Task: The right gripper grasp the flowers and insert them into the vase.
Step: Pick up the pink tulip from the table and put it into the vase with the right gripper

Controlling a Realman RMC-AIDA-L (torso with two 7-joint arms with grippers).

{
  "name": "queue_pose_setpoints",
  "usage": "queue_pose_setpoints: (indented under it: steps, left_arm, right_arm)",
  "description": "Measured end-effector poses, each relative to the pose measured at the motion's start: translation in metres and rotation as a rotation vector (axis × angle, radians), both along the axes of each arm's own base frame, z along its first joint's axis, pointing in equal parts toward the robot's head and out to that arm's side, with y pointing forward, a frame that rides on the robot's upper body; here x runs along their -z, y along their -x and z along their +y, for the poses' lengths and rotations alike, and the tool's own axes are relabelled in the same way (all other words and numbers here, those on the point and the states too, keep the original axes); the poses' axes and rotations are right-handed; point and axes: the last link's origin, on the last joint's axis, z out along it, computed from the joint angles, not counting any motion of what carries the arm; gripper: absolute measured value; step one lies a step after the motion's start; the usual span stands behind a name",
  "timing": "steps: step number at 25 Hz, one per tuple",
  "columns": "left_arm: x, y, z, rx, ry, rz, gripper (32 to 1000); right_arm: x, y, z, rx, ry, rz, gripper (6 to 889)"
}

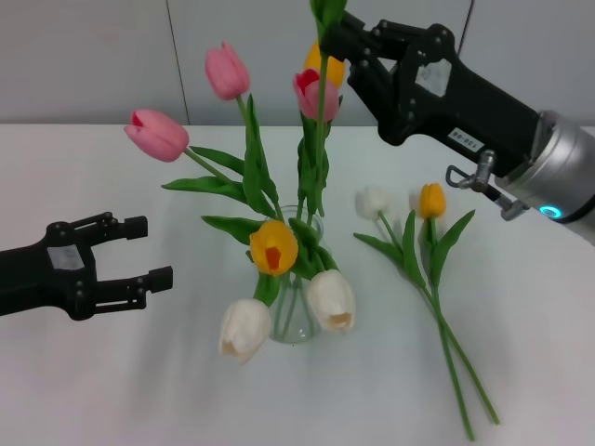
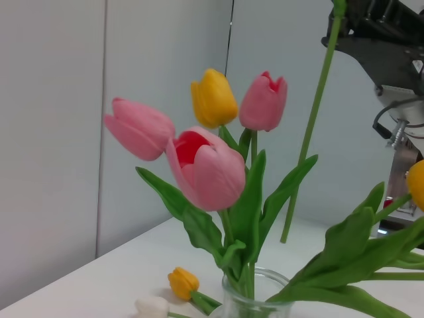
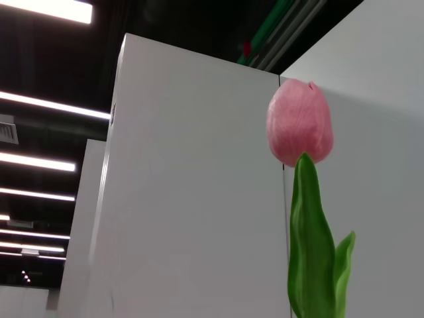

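Observation:
My right gripper is high above the vase, shut on the stem of a pink tulip. The bud rises out of the head view and shows only in the right wrist view. Its long green stem hangs straight down. The lower end stops a little above the vase rim in the left wrist view. The clear glass vase holds several tulips: pink, yellow and white. My left gripper is held open above the table to the vase's left.
A white tulip and an orange-yellow tulip lie on the white table right of the vase, with stems running toward the front edge. A grey wall stands behind the table.

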Motion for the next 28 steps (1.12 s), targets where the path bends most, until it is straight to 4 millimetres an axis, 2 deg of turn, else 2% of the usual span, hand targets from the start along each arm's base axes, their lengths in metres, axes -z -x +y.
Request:
queue_pose_setpoints:
  steps: [7,28]
  left_arm:
    - [0.004,-0.002,0.000,0.006,0.007,-0.003,887]
    - [0.010,-0.010,0.004,0.025,0.019,-0.012,887]
  right_arm:
    - [0.011,-0.003,0.002,0.036,0.001,-0.035,42]
    - [0.025,0.001,0.008,0.048,0.012,-0.109,42]
